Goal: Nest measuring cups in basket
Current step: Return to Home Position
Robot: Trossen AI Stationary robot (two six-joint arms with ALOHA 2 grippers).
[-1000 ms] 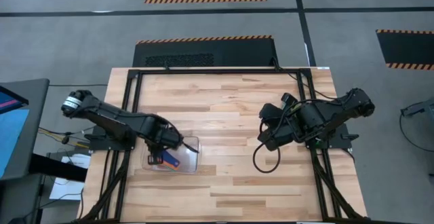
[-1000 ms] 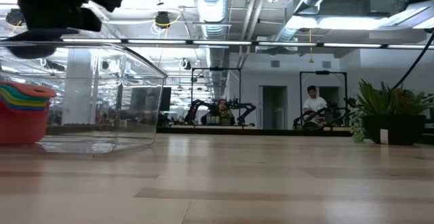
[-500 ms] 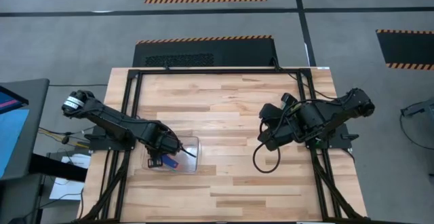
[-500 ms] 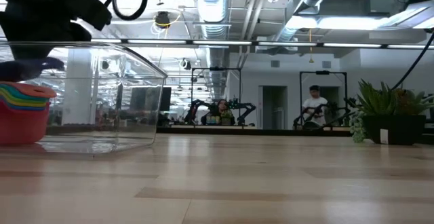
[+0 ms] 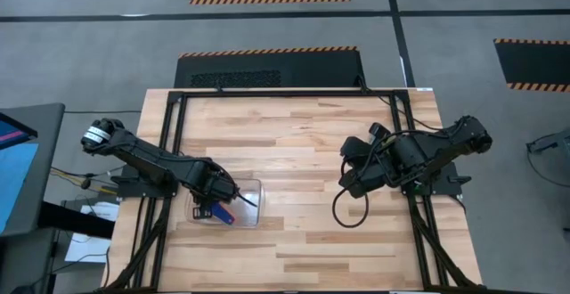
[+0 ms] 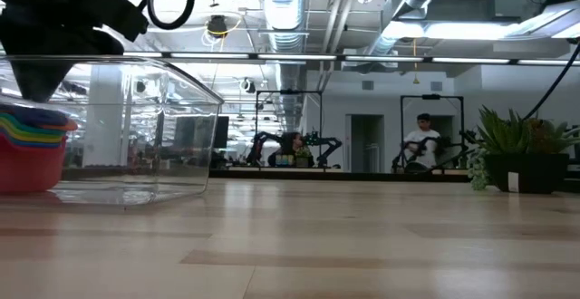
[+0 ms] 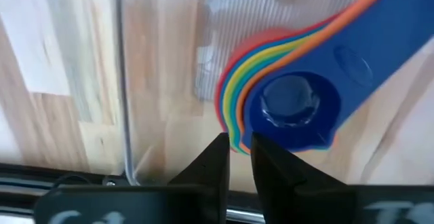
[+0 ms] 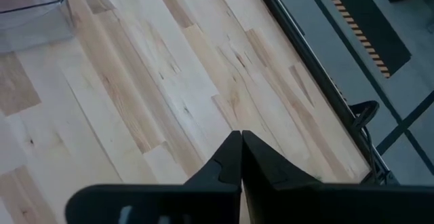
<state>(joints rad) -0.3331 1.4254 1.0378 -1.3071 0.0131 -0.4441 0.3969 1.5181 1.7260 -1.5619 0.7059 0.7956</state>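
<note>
The clear basket [image 5: 254, 187] sits at the table's near left, and its wall [image 6: 181, 91] fills the left of the low view. Inside it stands a nested stack of measuring cups [image 6: 32, 149], red outermost, with a dark blue cup [image 7: 291, 108] on top and the handles fanned together. My left gripper [image 7: 239, 149] reaches down into the basket at the stack's rim, its fingers nearly together. My right gripper [image 8: 241, 139] is shut and hovers over bare wood at the table's right [image 5: 352, 180]. My left gripper comes from above, pointing down, and straddles the rim of the top blue cup [image 7: 247, 125] on the side away from its handle. One finger [image 7: 268, 156] is over the cup's inside and the other [image 7: 217, 159] is outside the stack. The cup sits nested upright in the stack.
The basket's rounded wall [image 7: 122, 81] stands close beside my left fingers. Wide bare wood [image 5: 294, 151] lies between the two arms. A leafy plant [image 6: 521, 149] shows at the right of the low view, and people sit in the room beyond.
My left gripper has come down into the basket, carrying the dark blue cup from above the basket's rim onto the stack, where it now sits nested. The right arm has kept still.
</note>
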